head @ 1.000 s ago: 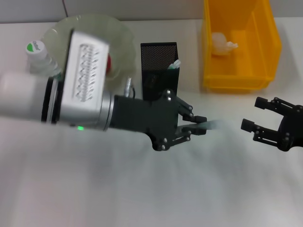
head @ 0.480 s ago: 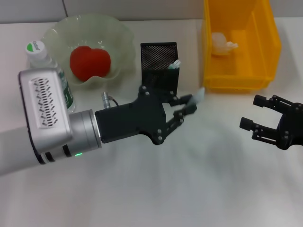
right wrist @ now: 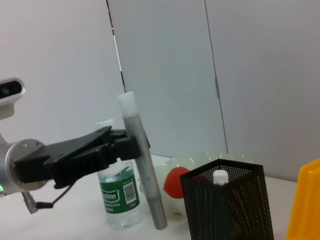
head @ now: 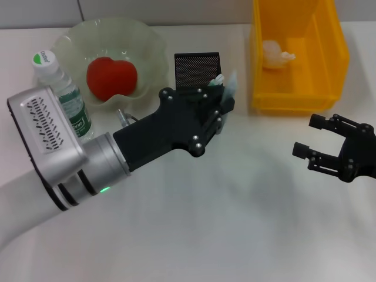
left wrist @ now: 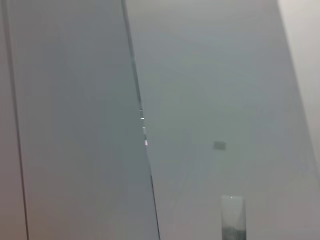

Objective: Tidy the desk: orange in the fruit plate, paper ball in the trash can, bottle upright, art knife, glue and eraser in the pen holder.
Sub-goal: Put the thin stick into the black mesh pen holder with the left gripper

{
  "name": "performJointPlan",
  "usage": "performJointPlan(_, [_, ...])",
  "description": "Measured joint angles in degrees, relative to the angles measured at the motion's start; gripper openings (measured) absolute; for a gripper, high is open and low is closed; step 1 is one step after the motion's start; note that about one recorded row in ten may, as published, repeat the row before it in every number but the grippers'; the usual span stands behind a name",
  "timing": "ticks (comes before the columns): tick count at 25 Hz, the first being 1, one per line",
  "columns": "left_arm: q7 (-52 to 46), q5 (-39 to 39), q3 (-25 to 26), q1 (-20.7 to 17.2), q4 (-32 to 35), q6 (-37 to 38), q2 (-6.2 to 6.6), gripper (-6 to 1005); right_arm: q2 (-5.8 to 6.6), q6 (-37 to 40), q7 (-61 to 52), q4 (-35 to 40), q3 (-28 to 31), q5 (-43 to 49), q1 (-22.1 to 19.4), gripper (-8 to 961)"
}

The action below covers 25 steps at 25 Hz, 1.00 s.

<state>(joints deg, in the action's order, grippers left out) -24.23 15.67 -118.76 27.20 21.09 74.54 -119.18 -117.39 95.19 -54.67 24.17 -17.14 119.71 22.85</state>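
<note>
Your left gripper has its fingers clamped on the art knife, upright just at 3 o'clock of the pen holder. Your right gripper, fingers apart, hovers at 6 o'clock of the trash can.

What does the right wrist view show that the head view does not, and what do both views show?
Only the right wrist view shows the grey stick at full length, nearly upright, gripped near its upper part by the left gripper, and the wall panels behind. Only the head view shows the yellow bin with the paper ball inside, and the right gripper, open, over the table. Both show the water bottle standing, the red fruit in the plate, and the black mesh pen holder.
</note>
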Motion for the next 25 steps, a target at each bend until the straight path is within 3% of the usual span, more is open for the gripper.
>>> performJointPlan(4, [0.0,-7.7,-5.4,-0.1,1.5,-1.8,0.00,144,-0.07,0.0,0.0,-0.2,0.0,0.0,0.3,791])
performJointPlan(8, [0.0,-9.6,-6.5,-0.1,2.0,-2.4,0.00,144,-0.18,0.0,0.0,-0.4,0.0,0.0,0.4,792])
performJointPlan(9, [0.0,-17.2,-11.1,-0.5,3.8,-4.5,0.00,144,-0.19,0.0,0.0,-0.4,0.0,0.0,0.4,792])
performJointPlan(12, [-0.8,-21.6,-13.5,-0.7,5.0,-5.7,0.00,144,-0.22,0.0,0.0,-0.4,0.0,0.0,0.5,792])
performJointPlan(25, [-15.2,-34.4,-14.2,-0.5,5.5,-11.7,0.00,145,-0.77,0.0,0.0,-0.4,-1.4,0.0,0.4,791])
